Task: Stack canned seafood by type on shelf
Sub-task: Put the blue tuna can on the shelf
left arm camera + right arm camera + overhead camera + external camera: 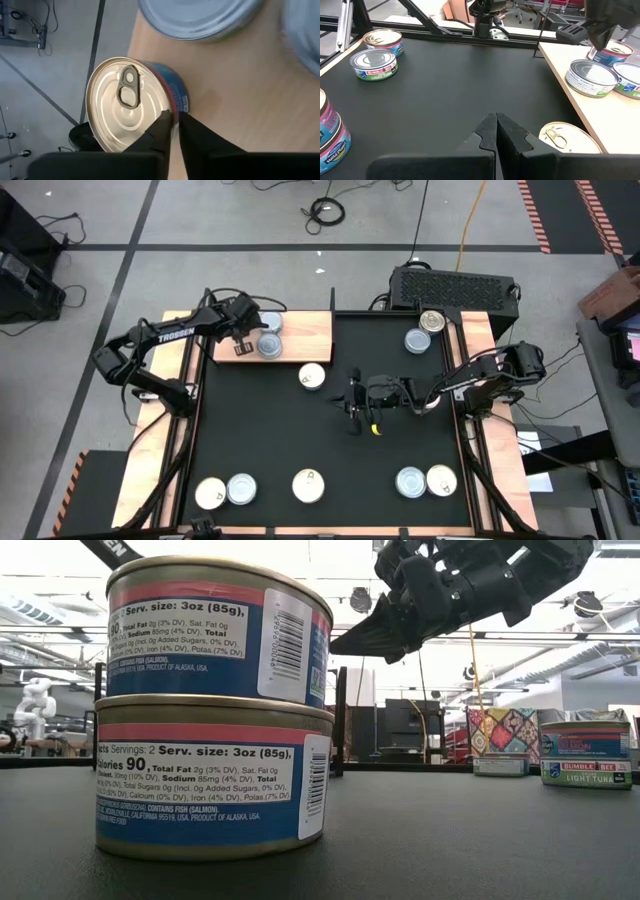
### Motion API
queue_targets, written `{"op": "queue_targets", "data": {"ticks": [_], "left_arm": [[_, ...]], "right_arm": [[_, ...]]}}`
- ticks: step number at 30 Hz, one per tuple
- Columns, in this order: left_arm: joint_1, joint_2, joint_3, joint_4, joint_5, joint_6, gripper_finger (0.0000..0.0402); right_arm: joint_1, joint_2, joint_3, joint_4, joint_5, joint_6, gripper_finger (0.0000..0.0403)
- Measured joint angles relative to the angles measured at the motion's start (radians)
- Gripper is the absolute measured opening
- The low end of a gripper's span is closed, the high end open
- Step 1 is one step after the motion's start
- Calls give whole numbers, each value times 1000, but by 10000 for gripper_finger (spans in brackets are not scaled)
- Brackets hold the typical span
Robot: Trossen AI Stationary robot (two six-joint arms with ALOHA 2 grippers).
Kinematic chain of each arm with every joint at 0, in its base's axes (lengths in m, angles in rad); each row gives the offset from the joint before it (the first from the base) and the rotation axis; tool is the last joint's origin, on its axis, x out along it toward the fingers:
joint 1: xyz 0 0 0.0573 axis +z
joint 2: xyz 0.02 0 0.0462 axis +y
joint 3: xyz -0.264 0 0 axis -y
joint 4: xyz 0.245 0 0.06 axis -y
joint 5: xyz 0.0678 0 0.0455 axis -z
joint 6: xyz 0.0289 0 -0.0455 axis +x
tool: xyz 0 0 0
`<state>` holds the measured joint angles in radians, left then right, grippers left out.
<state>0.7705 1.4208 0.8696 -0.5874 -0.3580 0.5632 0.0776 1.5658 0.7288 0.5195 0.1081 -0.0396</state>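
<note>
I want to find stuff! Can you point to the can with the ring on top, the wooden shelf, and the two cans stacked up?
Can with the ring point(131, 107): left wrist view, on its gold lid.
Wooden shelf point(310, 330): high view, bare wood.
Two stacked cans point(215, 730): low view, where the cans meet.

Tins point(309, 485) on black mat point(330, 425)

Both arms are matte black, built of 6 boxy jointed links, with white TROSSEN lettering along the left arm point(165, 340). Black cables loop beside the right arm point(490, 375), and a yellow tip shows near the right gripper point(356, 402).
</note>
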Motion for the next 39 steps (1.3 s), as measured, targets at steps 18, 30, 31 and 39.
{"op": "queue_targets", "data": {"ticks": [18,30,31,39], "left_arm": [[-181,-41,228,-368,7,-213,144],[-473,-206,267,-650,344,-640,143],[-516,-212,267,-663,344,-681,142],[-857,-219,232,-699,469,-931,141]], "right_arm": [[0,0,0,-1,-1,1,0],[1,0,0,-1,-1,1,0],[1,0,0,-1,-2,1,0],[3,0,0,0,-5,39,0]]}}
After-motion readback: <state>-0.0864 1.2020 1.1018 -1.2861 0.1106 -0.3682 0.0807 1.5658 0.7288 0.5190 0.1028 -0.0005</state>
